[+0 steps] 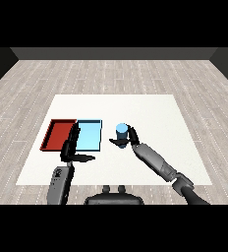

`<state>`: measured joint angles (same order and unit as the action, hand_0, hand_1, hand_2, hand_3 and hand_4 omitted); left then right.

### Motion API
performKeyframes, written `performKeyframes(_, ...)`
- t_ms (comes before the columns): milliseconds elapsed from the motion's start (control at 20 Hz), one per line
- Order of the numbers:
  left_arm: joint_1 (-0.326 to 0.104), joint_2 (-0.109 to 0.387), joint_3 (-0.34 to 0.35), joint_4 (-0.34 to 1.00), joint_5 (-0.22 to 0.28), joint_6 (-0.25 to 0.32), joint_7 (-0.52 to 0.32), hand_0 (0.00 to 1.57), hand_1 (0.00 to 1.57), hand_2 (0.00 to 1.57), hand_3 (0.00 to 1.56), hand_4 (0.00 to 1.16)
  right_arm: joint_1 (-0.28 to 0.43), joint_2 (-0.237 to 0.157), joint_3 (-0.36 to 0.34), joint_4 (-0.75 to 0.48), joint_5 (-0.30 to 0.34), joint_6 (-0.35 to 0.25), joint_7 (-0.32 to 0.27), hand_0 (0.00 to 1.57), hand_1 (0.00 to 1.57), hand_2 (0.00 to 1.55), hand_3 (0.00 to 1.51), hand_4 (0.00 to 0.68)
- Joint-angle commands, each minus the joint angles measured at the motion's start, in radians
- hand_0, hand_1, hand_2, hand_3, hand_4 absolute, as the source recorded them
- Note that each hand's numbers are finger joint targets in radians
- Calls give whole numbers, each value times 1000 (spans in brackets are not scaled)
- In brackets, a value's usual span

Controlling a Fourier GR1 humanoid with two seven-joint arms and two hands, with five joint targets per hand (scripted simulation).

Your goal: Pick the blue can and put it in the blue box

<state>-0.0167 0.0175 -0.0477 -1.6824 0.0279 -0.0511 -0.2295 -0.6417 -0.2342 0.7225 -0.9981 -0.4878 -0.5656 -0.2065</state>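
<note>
Toward the left edge of the white counter (pixel 150 106) lies the red tray (pixel 58 134), and the light blue tray (pixel 91 135) sits touching its right side. The left hand (pixel 71 147) rises from the near left corner with its fingers straight and relaxed, reaching up over the seam between the two trays, thumb jutting to the right; it holds nothing. Just right of the light blue tray, around the middle of the counter, the blue can (pixel 121 133) is upright. The right hand (pixel 129 138), coming in from the near right corner, is curled round the can, thumb across its near side and fingers behind its right side.
</note>
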Motion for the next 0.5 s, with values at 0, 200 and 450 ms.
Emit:
performKeyframes(0, -2, -17, -93, -41, -41, 40, 57, 0, 0, 0, 0, 0, 65, -131, -17, -263, 30, -37, 63, 1514, 1514, 1477, 1413, 587)
performKeyframes(200, -167, -17, -166, 122, -31, 175, 53, 0, 0, 0, 0, 0, 129, -167, -32, -374, 85, -45, 93, 1505, 1505, 1471, 1395, 581)
performKeyframes(450, -146, -17, -188, 94, 2, 167, 95, 0, 0, 0, 0, 0, 59, -42, -139, -260, 186, 28, 155, 1505, 1505, 1471, 1395, 581)
